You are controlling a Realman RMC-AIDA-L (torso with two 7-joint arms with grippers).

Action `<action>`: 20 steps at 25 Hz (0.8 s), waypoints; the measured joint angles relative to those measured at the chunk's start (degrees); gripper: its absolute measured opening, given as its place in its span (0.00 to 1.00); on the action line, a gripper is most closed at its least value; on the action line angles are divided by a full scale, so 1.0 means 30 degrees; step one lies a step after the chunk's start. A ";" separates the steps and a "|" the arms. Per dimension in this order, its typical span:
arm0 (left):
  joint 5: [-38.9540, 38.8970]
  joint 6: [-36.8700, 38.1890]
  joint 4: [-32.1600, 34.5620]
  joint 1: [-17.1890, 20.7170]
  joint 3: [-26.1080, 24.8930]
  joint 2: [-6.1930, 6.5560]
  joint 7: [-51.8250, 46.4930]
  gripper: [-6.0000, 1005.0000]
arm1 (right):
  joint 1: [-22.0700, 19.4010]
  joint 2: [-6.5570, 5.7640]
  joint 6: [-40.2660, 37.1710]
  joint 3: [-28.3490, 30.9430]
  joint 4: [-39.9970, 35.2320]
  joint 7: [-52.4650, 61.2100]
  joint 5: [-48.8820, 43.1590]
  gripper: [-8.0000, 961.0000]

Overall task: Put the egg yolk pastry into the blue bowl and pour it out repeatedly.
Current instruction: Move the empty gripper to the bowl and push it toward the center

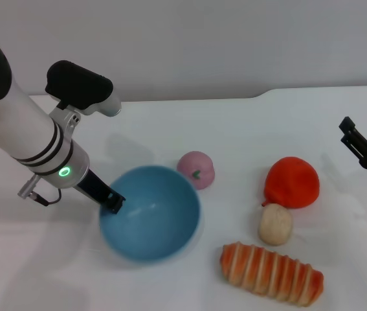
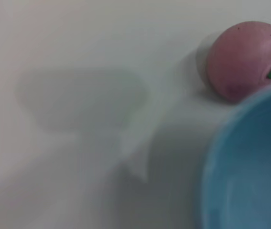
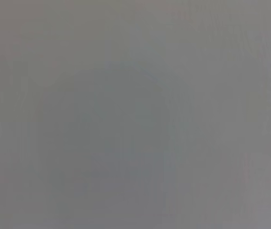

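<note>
The round, smooth light-blue bowl (image 1: 151,212) sits on the white tabletop (image 1: 248,129) and looks tipped, its glossy inside facing the camera and holding nothing. The left end effector (image 1: 113,202) is at the bowl's left rim, its dark fingers closing on the edge. The small pale beige, roundish matte egg yolk pastry (image 1: 275,224) lies on the tabletop well to the right of the bowl, just below the red, rounded fruit (image 1: 292,183) and touching or almost touching it. Just below the pastry lies the long bread loaf with orange stripes (image 1: 271,273). A pink ball with a green mark (image 1: 197,169) rests just beside the bowl's far rim. The right end effector (image 1: 363,144) hovers at the right edge, away from everything, its black fingers spread apart.

The left wrist view shows the bowl's rim (image 2: 216,157) and the pink ball (image 2: 246,59) up close, touching or almost touching each other; the pastry, fruit and loaf are outside it. The right wrist view shows only a featureless grey field.
</note>
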 joint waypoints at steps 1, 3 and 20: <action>-0.0014 0.0020 0.0016 -0.0011 0.0021 -0.0008 -0.0004 0.19 | -0.0014 -0.0001 0.0001 -0.0005 -0.0001 0.0000 0.0000 0.83; -0.0063 0.0018 0.0037 -0.0030 0.0049 -0.0016 -0.0012 0.15 | -0.0049 0.0000 0.0000 -0.0009 -0.0001 0.0000 0.0000 0.83; -0.0233 -0.0507 -0.3158 -0.1811 -0.0608 0.0209 -0.0004 0.01 | 0.0143 -0.0160 -0.1198 -0.0045 -0.0586 0.2657 -0.3412 0.83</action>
